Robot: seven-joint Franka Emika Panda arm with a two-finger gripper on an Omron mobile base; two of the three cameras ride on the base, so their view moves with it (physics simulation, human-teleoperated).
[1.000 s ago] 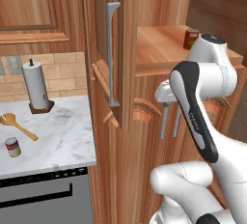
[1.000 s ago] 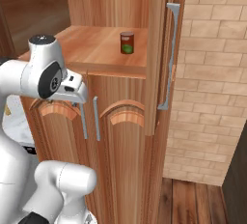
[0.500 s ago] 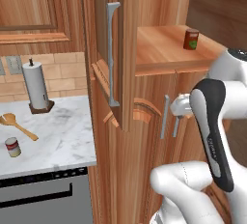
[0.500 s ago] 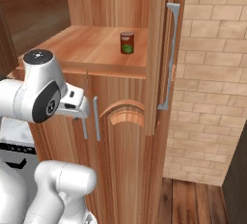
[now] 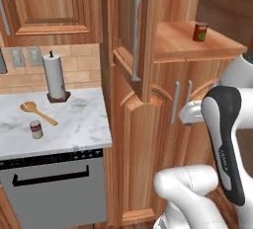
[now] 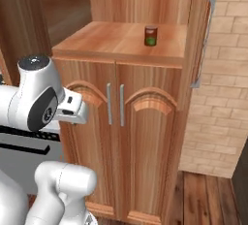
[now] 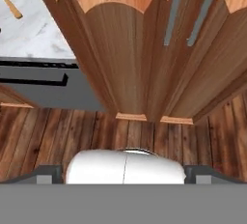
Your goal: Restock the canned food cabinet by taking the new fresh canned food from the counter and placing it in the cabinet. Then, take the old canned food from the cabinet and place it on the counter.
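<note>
The new fresh canned food (image 5: 35,129), banded red and cream, stands on the white marble counter (image 5: 79,124) near its front edge. On the cabinet (image 5: 148,124) shelf stands the old canned food (image 5: 199,31) (image 6: 151,35), dark red with green. The cabinet's tall door with the grey bar handle (image 5: 137,35) stands open. My gripper (image 5: 190,113) (image 6: 72,108) hangs in front of the lower arched doors, below the shelf and far from both cans. In the hand view its fingertips (image 7: 46,174) sit wide apart, open and empty, facing the lower doors and the floor.
A wooden spoon (image 5: 38,113) and a paper towel holder (image 5: 54,77) share the counter with the can. A grey appliance front with a black handle (image 5: 49,178) lies under the counter. A brick wall (image 6: 223,73) flanks the cabinet on the right, above wooden floor (image 6: 208,195).
The whole picture has shifted, so the base has driven. My hand has stayed at about the height of the upper part of the lower doors. The gripper stayed open.
</note>
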